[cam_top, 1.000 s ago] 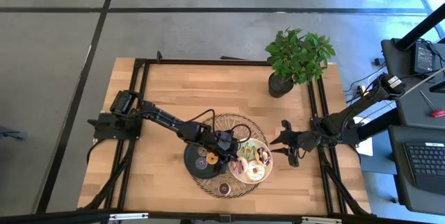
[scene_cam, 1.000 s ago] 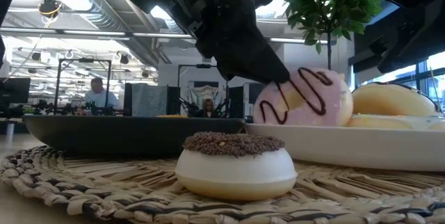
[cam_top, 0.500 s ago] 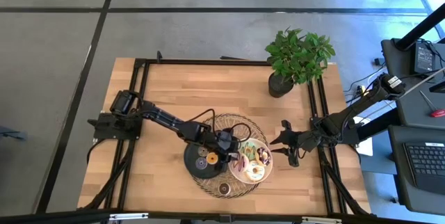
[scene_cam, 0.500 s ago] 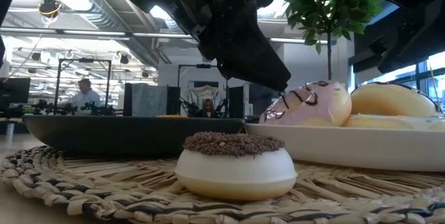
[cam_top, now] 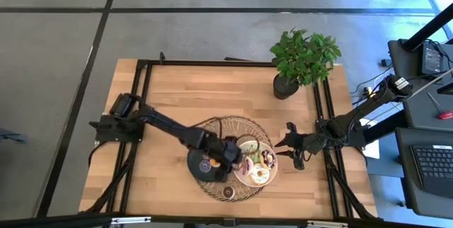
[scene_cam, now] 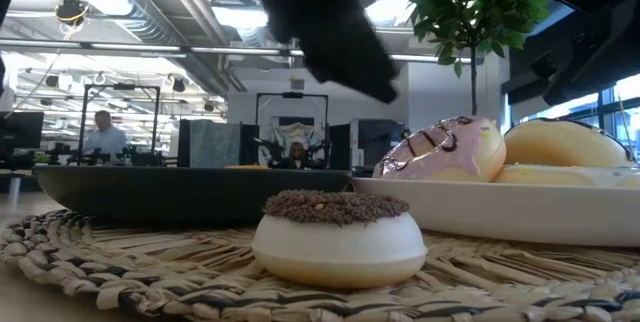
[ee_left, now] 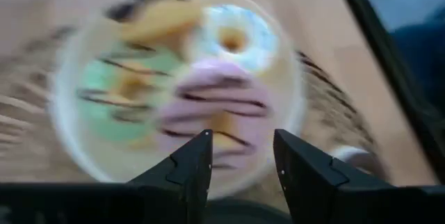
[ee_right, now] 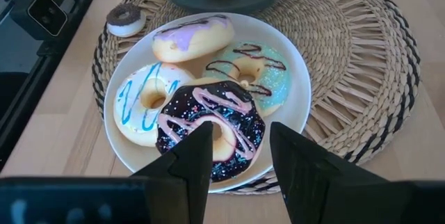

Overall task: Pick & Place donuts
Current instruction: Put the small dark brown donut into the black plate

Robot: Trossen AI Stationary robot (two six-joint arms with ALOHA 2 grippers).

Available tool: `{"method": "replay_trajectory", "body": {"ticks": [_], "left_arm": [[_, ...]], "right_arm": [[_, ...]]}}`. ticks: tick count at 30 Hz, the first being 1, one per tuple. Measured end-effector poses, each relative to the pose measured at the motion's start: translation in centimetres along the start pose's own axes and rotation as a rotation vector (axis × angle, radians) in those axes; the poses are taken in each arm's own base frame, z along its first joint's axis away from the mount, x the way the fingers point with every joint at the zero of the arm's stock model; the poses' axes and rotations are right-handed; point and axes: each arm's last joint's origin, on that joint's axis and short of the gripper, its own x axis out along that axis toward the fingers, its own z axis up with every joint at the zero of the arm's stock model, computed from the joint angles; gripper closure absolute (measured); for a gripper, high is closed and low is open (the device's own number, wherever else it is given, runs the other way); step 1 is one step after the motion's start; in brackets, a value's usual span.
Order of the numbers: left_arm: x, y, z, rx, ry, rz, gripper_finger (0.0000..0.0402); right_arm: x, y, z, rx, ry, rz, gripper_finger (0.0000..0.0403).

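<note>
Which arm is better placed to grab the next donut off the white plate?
Left. Its end effector hangs open right over the white plate, above the pink striped donut. The right end effector waits open beside the woven mat.

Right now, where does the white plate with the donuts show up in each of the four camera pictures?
High view: the white plate sits low centre on the round woven mat, beside the black plate.
Low view: right half, seen edge-on.
Left wrist view: fills most of the picture, blurred.
Right wrist view: centre, seen from above.
Shared landmark: the woven mat under it.
</note>
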Motion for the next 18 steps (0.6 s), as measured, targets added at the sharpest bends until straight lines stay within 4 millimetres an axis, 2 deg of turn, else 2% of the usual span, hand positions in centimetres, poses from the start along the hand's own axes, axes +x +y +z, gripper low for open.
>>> {"method": "replay_trajectory", "body": {"ticks": [4, 10, 18], "left_arm": [[-0.2, -2.7, -0.6, -0.023, 0.075, -0.024, 0.0252], [-0.6, -6.7, -1.0, 0.004, 0.058, 0.009, 0.0250], [0.3, -8.6, -1.5, -0.005, 0.017, 0.012, 0.0252]], "right_arm": [[0.0, 0.0, 0.0, 0.000, 0.000, 0.000, 0.0257], [0.0, 0.0, 0.0, 0.001, -0.001, 0.001, 0.0257], [0.0, 0.0, 0.1, 0.003, -0.005, 0.002, 0.0257]]}}
